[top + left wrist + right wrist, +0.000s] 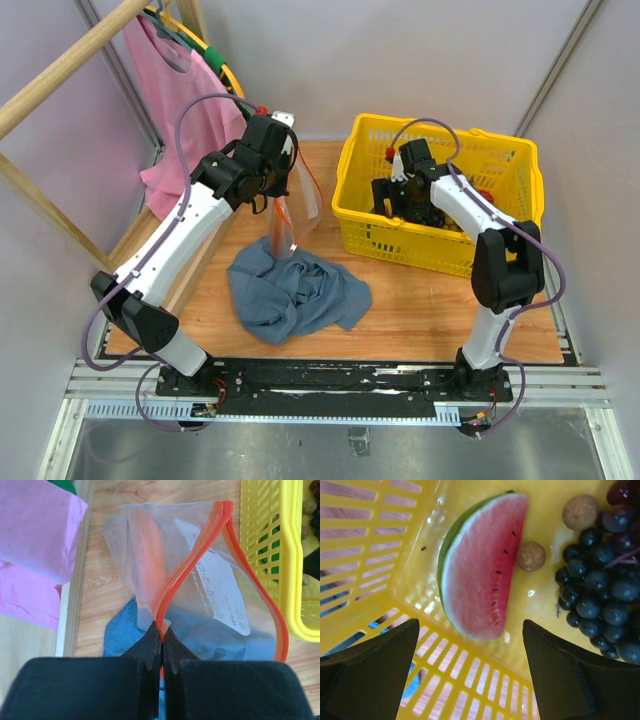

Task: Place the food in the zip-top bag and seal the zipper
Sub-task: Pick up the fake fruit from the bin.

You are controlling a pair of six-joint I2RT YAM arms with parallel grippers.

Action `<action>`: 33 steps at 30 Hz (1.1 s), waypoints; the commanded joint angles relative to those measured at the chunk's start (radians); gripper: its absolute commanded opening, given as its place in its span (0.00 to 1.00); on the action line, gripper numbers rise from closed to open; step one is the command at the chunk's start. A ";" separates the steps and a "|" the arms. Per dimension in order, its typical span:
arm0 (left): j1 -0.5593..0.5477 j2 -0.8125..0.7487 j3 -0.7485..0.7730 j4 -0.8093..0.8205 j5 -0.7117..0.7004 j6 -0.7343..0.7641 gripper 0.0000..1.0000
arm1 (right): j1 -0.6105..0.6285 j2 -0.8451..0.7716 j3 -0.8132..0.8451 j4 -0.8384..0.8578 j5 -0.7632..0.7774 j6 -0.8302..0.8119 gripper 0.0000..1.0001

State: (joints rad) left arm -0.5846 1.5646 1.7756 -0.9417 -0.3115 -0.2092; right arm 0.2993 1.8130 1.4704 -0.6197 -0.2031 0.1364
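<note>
My left gripper (162, 630) is shut on the orange-red zipper (190, 565) of the clear zip-top bag (200, 605), holding it up with the mouth open; the bag (290, 215) hangs above the table. My right gripper (470, 630) is open inside the yellow basket (370, 135), just above the red fruit wedge with green rind (477, 565). The dark purple grapes (597, 587) lie to the wedge's right. In the top view the right gripper (400, 200) is low in the basket's left part.
A blue-grey cloth (295, 290) lies on the wooden table under the bag. Two small brownish round fruits (531, 556) lie in the basket by the wedge. A pink garment (175, 110) hangs at the back left by a wooden frame.
</note>
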 commanded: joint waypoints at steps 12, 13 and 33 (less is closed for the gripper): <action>0.002 -0.006 -0.011 0.049 0.021 0.013 0.00 | 0.047 0.242 0.129 0.011 0.023 0.048 0.92; 0.002 -0.007 -0.013 0.050 0.022 0.013 0.00 | 0.048 0.254 0.128 0.008 0.022 0.046 0.92; 0.002 -0.010 -0.013 0.052 0.034 0.013 0.00 | 0.047 0.347 0.127 -0.066 0.126 0.003 0.64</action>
State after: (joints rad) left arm -0.5846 1.5646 1.7649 -0.9283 -0.2890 -0.2058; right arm 0.3382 2.1151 1.6199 -0.6228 -0.0853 0.1528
